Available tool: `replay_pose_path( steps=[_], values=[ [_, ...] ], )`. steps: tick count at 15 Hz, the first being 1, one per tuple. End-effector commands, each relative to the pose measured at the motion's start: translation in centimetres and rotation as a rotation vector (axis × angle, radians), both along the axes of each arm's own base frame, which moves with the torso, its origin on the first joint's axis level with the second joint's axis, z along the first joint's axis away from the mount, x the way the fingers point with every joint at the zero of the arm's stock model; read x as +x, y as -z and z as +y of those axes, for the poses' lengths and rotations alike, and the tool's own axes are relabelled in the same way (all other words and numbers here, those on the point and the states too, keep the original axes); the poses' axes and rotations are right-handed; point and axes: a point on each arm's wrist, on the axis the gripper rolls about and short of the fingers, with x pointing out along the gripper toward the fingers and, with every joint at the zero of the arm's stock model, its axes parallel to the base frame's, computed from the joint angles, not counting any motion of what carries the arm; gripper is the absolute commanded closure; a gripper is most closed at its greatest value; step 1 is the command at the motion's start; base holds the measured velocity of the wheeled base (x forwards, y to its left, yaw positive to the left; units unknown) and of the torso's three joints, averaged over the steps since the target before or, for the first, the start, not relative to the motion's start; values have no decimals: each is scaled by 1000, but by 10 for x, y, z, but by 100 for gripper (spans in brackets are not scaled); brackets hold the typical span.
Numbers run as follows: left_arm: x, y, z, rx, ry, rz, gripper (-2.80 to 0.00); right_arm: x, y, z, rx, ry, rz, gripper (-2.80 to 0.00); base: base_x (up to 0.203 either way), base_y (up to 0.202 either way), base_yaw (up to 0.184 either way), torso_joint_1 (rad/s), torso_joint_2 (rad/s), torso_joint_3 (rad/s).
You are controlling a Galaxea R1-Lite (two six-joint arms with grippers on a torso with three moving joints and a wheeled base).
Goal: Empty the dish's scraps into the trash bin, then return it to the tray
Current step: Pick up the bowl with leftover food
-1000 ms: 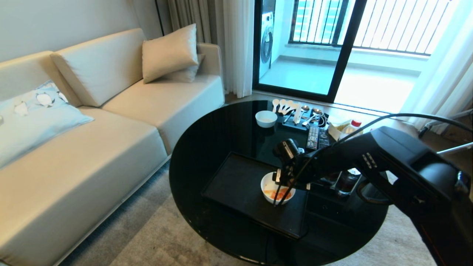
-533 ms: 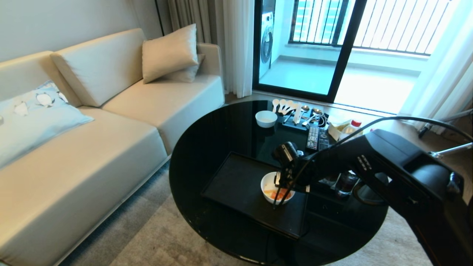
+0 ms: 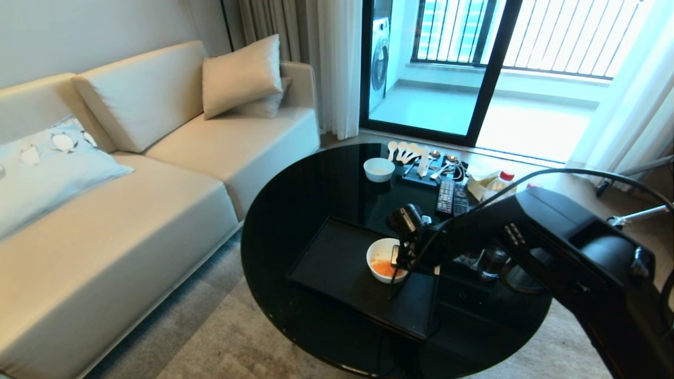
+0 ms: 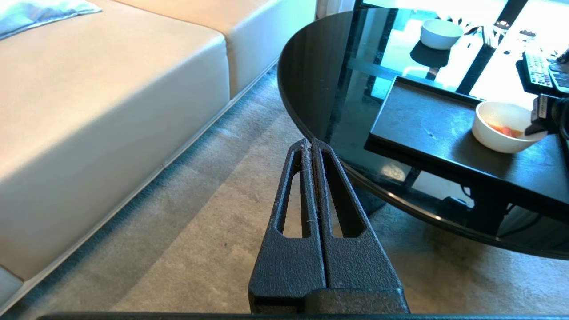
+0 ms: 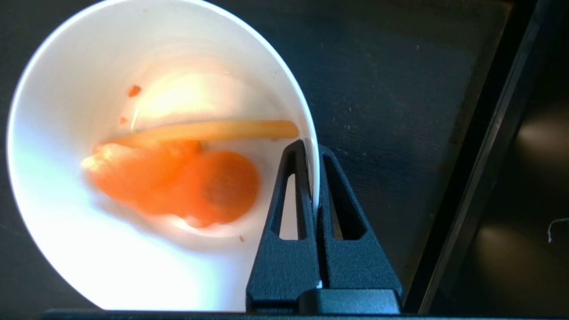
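The dish (image 3: 380,253), a small white bowl, sits tilted over the right part of the black tray (image 3: 331,260). Orange carrot slices and a pale strip, the scraps (image 5: 178,175), lie inside it. My right gripper (image 5: 312,144) is shut on the dish's rim, one finger inside the wall and one outside. In the head view that gripper (image 3: 396,258) is at the bowl's right edge. From the left wrist view the dish (image 4: 500,133) and tray (image 4: 426,120) lie far off, while my left gripper (image 4: 311,141) hangs shut and empty over the carpet. The trash bin is out of view.
A twin white bowl (image 3: 379,169), a cutlery stand (image 3: 429,171) with spoons and two remotes (image 3: 452,196) stand at the back of the round black glass table (image 3: 295,205). A dark bottle (image 3: 492,260) stands right of the tray. A beige sofa (image 3: 158,173) lies to the left.
The right gripper's fingers have shut on the dish's rim. The dish has shifted a little left and back on the tray and tipped.
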Motion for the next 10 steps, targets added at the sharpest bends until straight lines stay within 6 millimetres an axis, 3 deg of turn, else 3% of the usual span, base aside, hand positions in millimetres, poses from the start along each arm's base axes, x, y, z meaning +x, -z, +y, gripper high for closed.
replay_pose_path(
  steps=[1, 8, 10],
  values=[
    [0, 0, 0, -1, -1, -1, 0, -1, 4, 0, -7, 1, 13, 0, 0, 0, 0, 0, 0, 0],
    [0, 0, 0, -1, -1, -1, 0, -3, -6, -1, -16, 19, -10, 0, 0, 0, 0, 0, 0, 0],
    [0, 0, 0, -1, -1, -1, 0, -5, -18, -3, -7, 24, -25, 0, 0, 0, 0, 0, 0, 0]
  ],
)
